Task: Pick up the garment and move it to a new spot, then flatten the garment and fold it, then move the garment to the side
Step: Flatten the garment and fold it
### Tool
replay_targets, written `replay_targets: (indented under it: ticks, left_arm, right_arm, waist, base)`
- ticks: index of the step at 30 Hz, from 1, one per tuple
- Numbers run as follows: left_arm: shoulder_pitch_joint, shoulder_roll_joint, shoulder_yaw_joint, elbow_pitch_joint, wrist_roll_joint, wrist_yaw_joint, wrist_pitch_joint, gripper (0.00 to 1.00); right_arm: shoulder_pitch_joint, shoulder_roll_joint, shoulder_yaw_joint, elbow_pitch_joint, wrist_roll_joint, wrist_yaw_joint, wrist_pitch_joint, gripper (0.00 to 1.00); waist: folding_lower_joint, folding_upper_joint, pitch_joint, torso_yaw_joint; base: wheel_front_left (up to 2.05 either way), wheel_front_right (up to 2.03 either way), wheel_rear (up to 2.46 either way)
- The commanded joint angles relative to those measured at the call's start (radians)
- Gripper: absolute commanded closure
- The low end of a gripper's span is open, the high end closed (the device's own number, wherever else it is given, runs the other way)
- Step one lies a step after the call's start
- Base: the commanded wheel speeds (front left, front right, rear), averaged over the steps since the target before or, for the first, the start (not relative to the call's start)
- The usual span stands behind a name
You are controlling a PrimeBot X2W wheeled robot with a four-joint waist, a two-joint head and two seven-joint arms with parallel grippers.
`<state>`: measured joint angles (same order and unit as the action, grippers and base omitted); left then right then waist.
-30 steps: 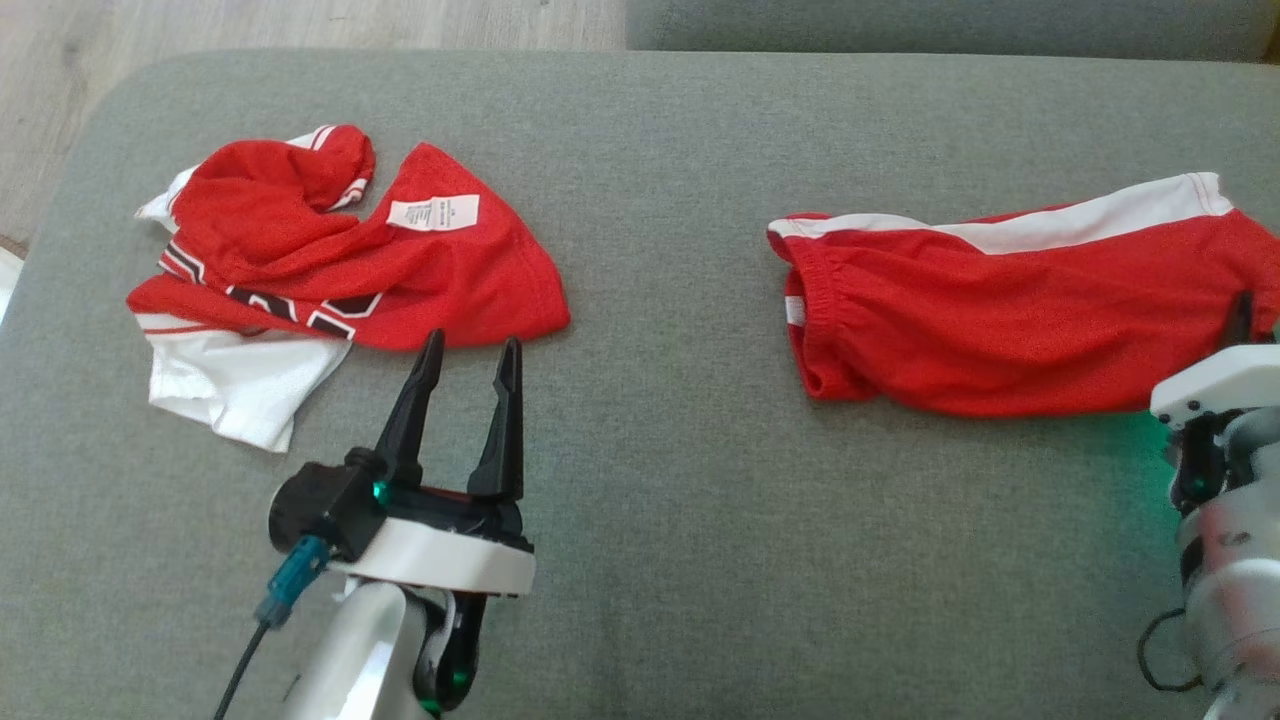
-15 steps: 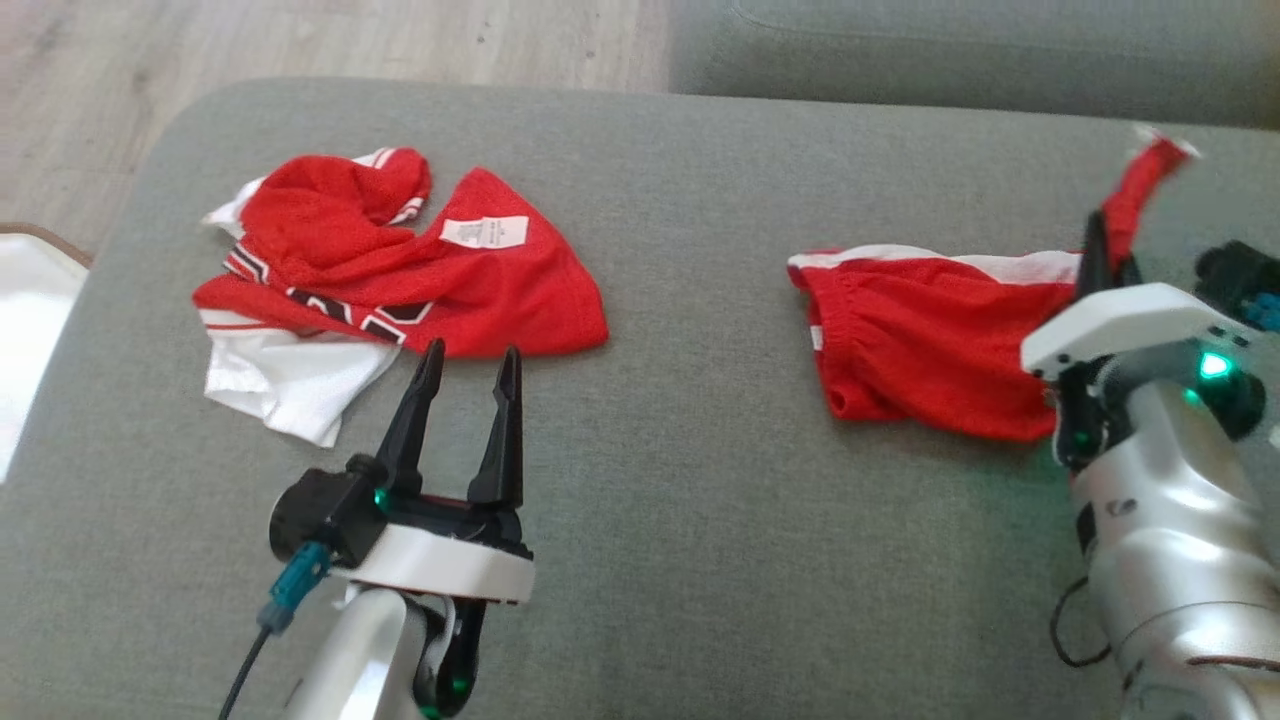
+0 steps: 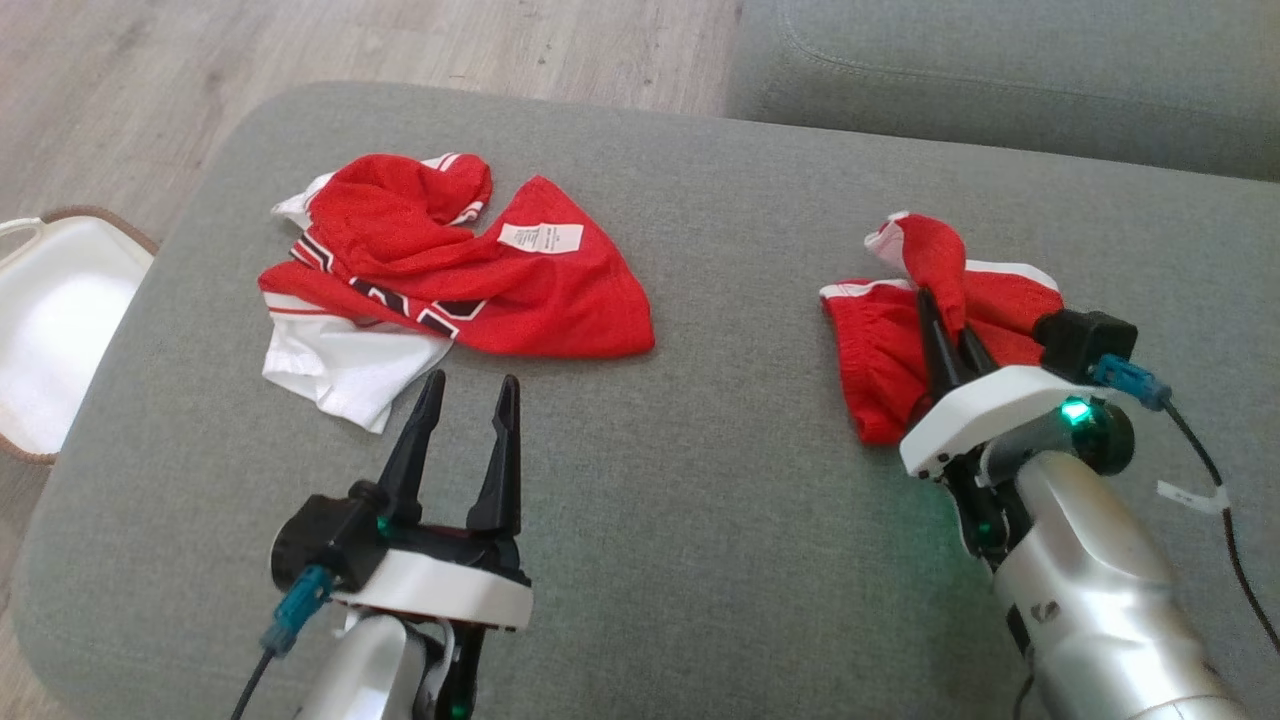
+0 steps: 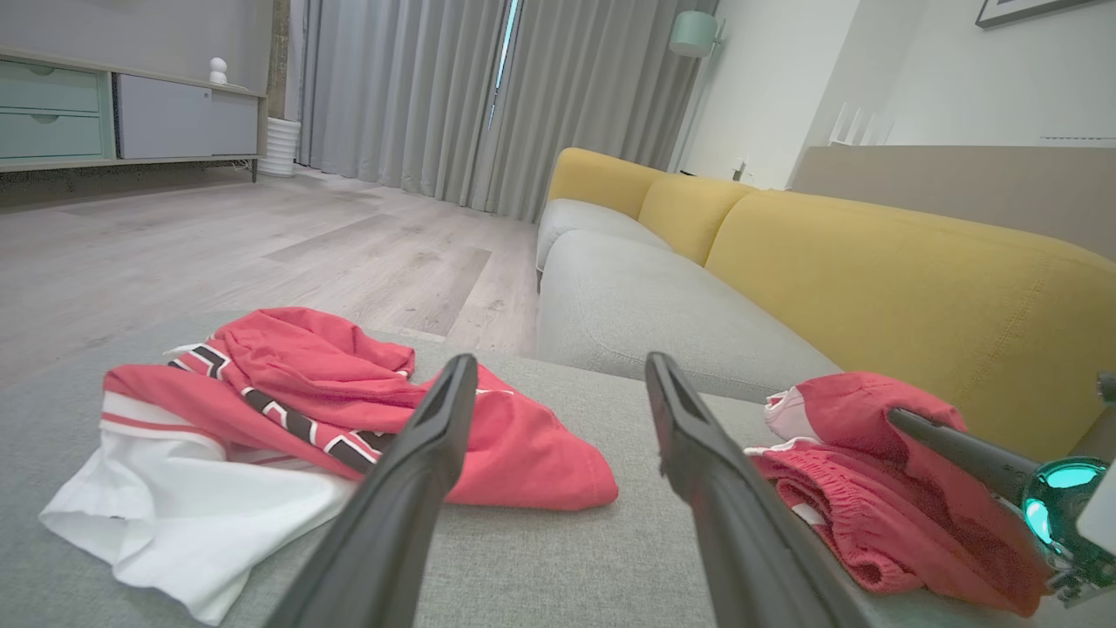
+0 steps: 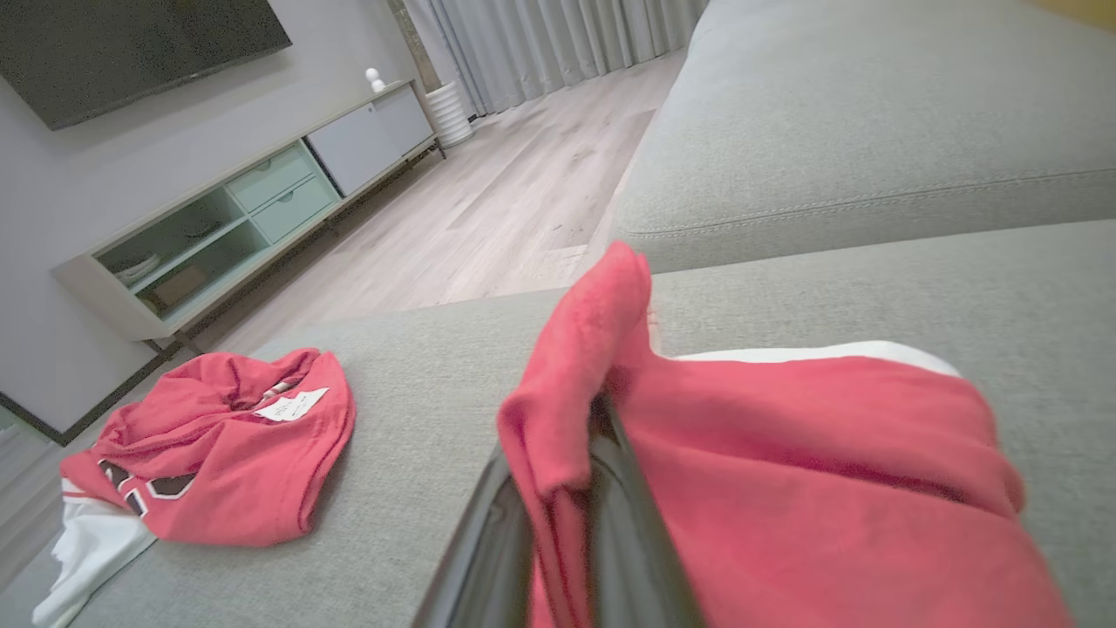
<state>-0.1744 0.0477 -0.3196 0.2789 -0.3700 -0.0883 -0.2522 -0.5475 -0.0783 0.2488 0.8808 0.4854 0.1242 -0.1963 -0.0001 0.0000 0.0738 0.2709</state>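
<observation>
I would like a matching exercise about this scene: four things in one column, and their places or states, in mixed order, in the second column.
1. left gripper
2. right gripper
3. jersey
4. white basket

A. on the floor, beside the cushion
B. shut on the red shorts
C. open, holding nothing
D. crumpled on the cushion, label showing

Pairs: 1-C, 2-B, 3-D, 4-A

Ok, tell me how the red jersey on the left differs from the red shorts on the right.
The jersey lies loose on the cushion, untouched; the shorts are pinched in the shut right gripper, one corner lifted. The jersey shows black lettering and a white label; the shorts show a white stripe and a gathered waistband. Both are red and white, and crumpled.
</observation>
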Motion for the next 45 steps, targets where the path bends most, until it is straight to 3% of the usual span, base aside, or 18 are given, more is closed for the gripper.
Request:
replay_targets:
  ticks: [1,15,16,17,23,28,33,38,41,45]
  left_arm:
    - [-0.023,0.003,0.039,-0.029,0.004,0.0,-0.01,0.0]
    - [-0.022,0.003,0.032,-0.023,-0.001,0.004,-0.01,0.0]
    - [-0.02,0.003,0.033,-0.022,-0.002,0.005,-0.01,0.0]
    - [-0.019,0.003,0.034,-0.022,-0.003,0.006,-0.01,0.0]
    - [-0.007,0.003,0.053,-0.019,0.002,0.008,-0.01,0.0]
    - [-0.008,0.003,0.066,-0.023,0.01,0.004,-0.01,0.0]
    - [-0.012,0.003,0.085,-0.042,0.019,0.002,-0.01,0.0]
    - [-0.018,0.003,0.099,-0.069,0.025,-0.003,-0.01,0.0]
    - [-0.018,0.003,0.102,-0.082,0.03,-0.007,-0.01,0.0]
    - [-0.011,0.003,0.103,-0.086,0.036,-0.011,-0.01,0.0]
  right_arm:
    - [-0.015,-0.009,0.035,-0.045,0.022,0.007,-0.002,1.0]
    - [0.004,-0.11,0.351,-0.051,0.095,0.007,-0.011,1.0]
    - [0.002,-0.116,0.377,-0.044,0.086,0.007,-0.014,0.81]
    - [0.001,-0.119,0.396,-0.033,0.083,0.007,-0.014,0.0]
    - [0.002,-0.115,0.538,-0.048,0.087,0.007,-0.025,0.0]
    - [0.002,-0.135,0.583,-0.086,0.117,0.007,-0.041,0.0]
    - [-0.01,-0.182,0.469,-0.13,0.112,0.007,-0.063,0.0]
    - [0.046,-0.204,0.187,-0.227,-0.021,0.007,-0.065,0.0]
    - [0.123,-0.176,0.012,-0.308,-0.147,0.007,-0.065,0.0]
    - [0.239,-0.09,-0.172,-0.423,-0.286,0.007,-0.065,0.0]
  waist:
    - [0.0001,0.0,-0.002,0.003]
    - [0.0001,0.0,-0.002,0.014]
    - [0.0001,0.0,-0.005,0.012]
    - [0.0001,0.0,-0.007,0.009]
    - [0.0001,0.0,-0.029,-0.035]
    - [0.0001,0.0,-0.046,-0.076]
    - [0.0001,0.0,-0.051,-0.133]
    - [0.0001,0.0,-0.048,-0.182]
    - [0.0001,0.0,-0.045,-0.206]
    - [0.0001,0.0,-0.043,-0.229]
  base:
    - [0.0,0.0,0.0]
    - [0.0,0.0,0.0]
    - [0.0,0.0,0.0]
    - [0.0,0.0,0.0]
    - [0.0,0.0,0.0]
    - [0.0,0.0,0.0]
    - [0.0,0.0,0.0]
    - [0.0,0.0,0.0]
    - [0.0,0.0,0.0]
    - [0.0,0.0,0.0]
